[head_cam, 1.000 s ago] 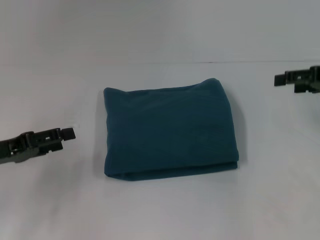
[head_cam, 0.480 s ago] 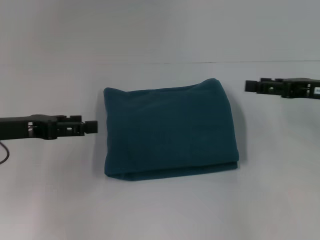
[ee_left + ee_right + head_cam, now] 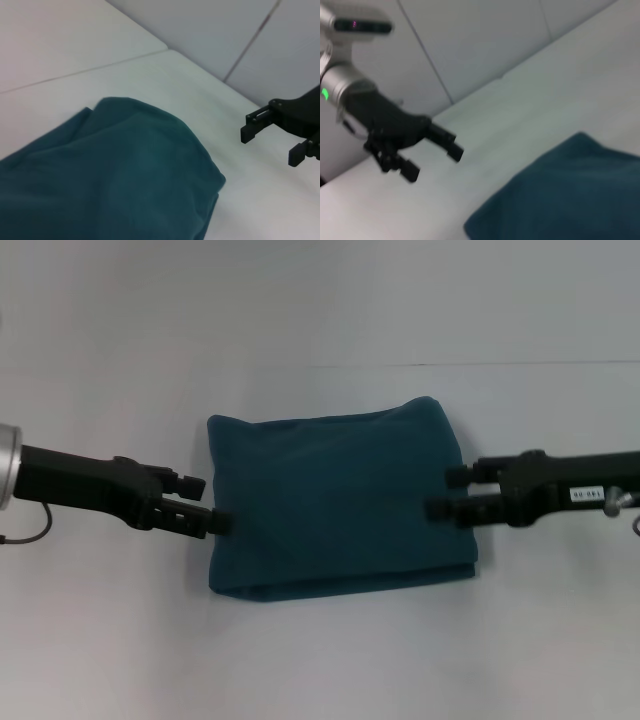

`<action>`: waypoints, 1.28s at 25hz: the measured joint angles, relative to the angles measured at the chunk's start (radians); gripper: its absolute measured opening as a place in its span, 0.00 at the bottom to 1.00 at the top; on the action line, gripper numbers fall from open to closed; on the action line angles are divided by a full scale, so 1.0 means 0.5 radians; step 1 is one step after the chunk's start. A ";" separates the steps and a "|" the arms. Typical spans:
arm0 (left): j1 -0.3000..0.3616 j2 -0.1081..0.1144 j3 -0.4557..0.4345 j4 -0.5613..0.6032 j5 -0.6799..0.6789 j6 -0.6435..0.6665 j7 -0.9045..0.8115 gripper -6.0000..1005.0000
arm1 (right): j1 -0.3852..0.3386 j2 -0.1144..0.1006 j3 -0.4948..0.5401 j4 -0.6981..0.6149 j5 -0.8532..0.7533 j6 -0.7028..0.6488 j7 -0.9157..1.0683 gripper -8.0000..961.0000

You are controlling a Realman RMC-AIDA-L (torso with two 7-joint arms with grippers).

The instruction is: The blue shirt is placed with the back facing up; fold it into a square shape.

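Observation:
The blue shirt (image 3: 338, 498) lies folded into a thick, roughly square pad in the middle of the white table; only plain teal cloth shows, no lettering. My left gripper (image 3: 209, 504) is open at the shirt's left edge, its lower fingertip above the cloth. My right gripper (image 3: 444, 492) is open over the shirt's right edge. The left wrist view shows the shirt (image 3: 105, 180) with the right gripper (image 3: 270, 145) beyond it. The right wrist view shows the shirt (image 3: 570, 195) with the left gripper (image 3: 435, 162) beyond it.
The white table (image 3: 330, 660) runs out on all sides of the shirt. A seam or back edge (image 3: 500, 364) runs behind the shirt, with a pale wall past it. A thin cable (image 3: 30, 530) hangs under the left arm.
Both arms have moved inward from the table's sides: the left gripper now reaches the shirt's left edge, the right gripper has come in over its right edge. The shirt has not moved.

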 joint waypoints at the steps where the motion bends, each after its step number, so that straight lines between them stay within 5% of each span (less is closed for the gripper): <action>1: 0.000 0.000 0.000 0.000 0.000 0.000 0.000 0.92 | 0.000 0.000 0.000 0.000 0.000 0.000 0.000 0.83; 9: -0.077 -0.014 0.027 0.009 -0.001 -0.034 -0.014 0.92 | -0.018 -0.071 -0.017 -0.027 -0.001 -0.025 -0.019 0.82; 32: -0.121 -0.057 0.045 0.046 -0.002 0.013 -0.146 0.92 | -0.021 -0.026 -0.001 -0.128 -0.053 0.075 -0.087 0.82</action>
